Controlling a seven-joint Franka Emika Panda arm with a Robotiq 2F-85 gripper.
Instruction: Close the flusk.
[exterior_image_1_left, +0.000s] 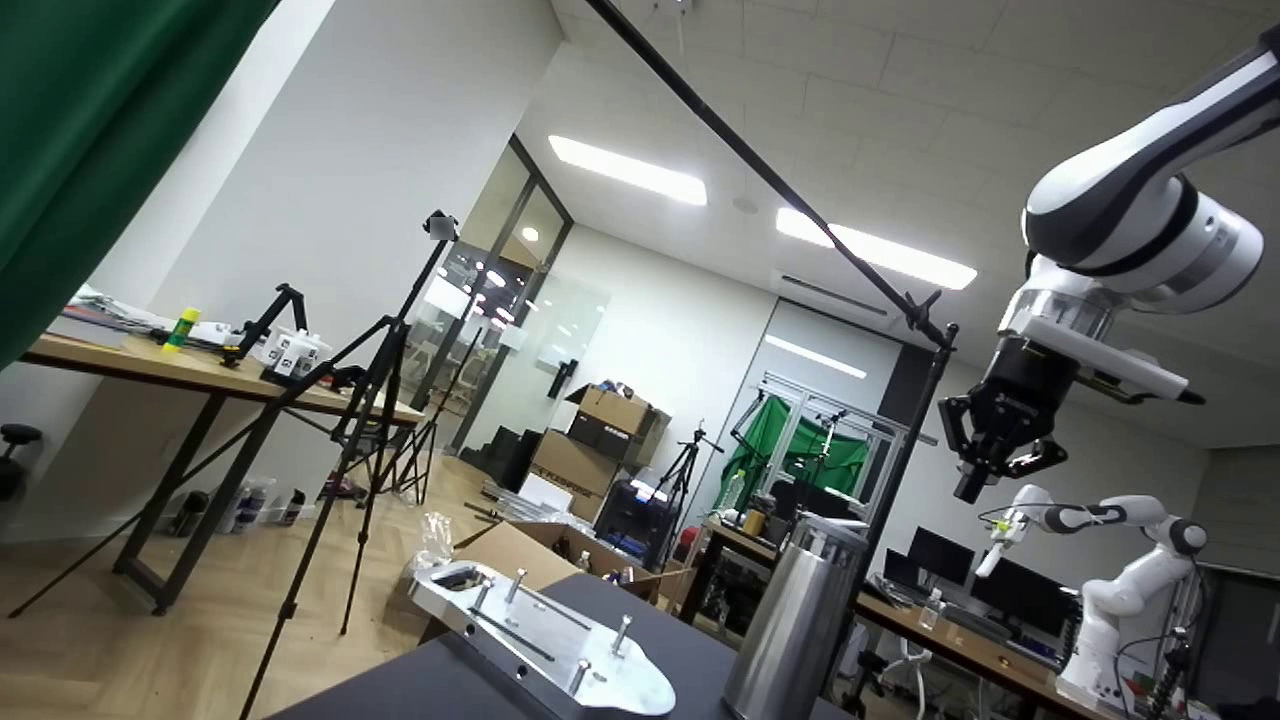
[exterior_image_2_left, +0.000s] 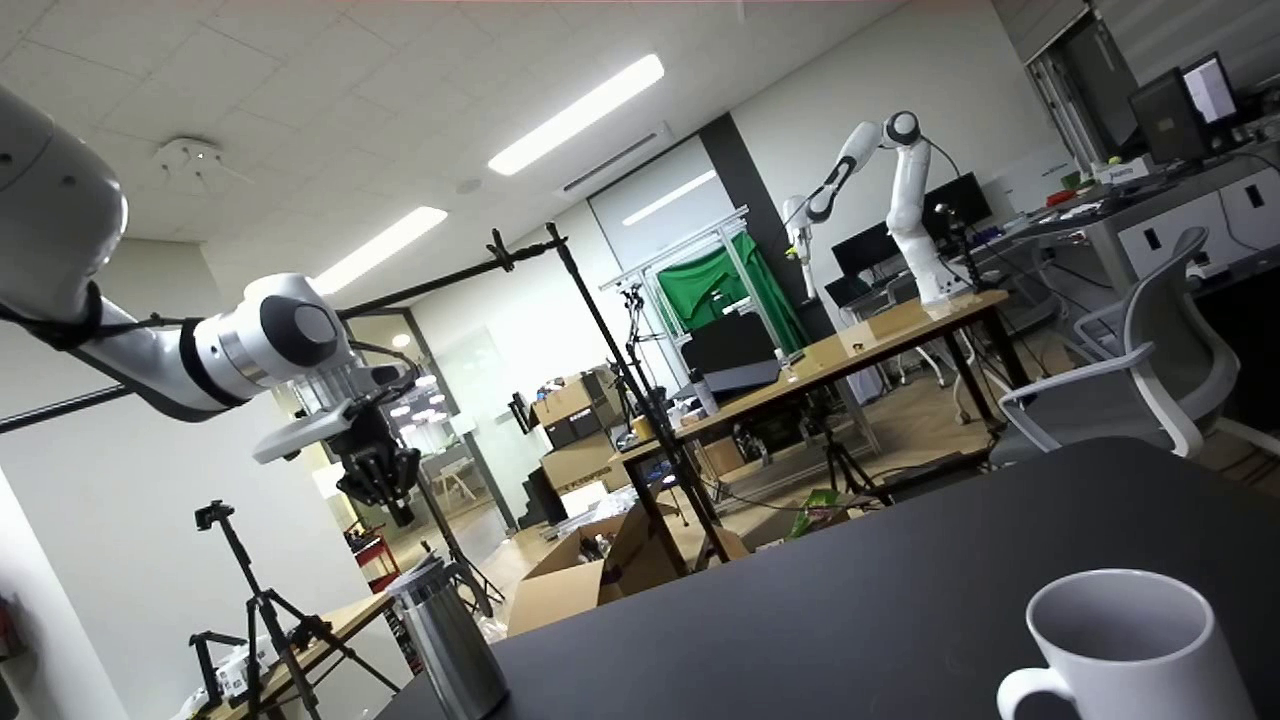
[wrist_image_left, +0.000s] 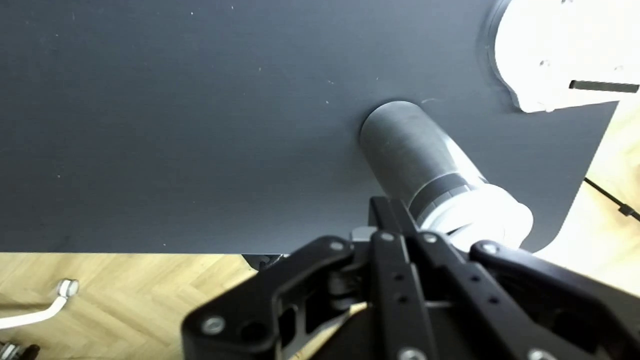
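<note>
The flusk (exterior_image_1_left: 800, 625) is a tall silver-grey metal cylinder standing upright on the dark table. It also shows in an exterior view (exterior_image_2_left: 450, 640) and in the wrist view (wrist_image_left: 407, 145). Its top is overexposed to white in the wrist view, with a thin dark slit in it; I cannot tell whether the lid is open or closed. My gripper (exterior_image_1_left: 970, 485) is above the flusk and apart from it in both exterior views (exterior_image_2_left: 400, 512). In the wrist view its fingertips (wrist_image_left: 389, 202) meet with nothing between them, and they partly overlap the flusk's top edge.
A flat white-and-grey tray-like plate (exterior_image_1_left: 600, 655) with several upright bolts lies near the flusk, also in the wrist view (wrist_image_left: 560, 65). A white mug (exterior_image_2_left: 1130, 650) stands on the dark table (exterior_image_2_left: 850, 600). Black stand poles (exterior_image_1_left: 900, 460) rise behind the flusk.
</note>
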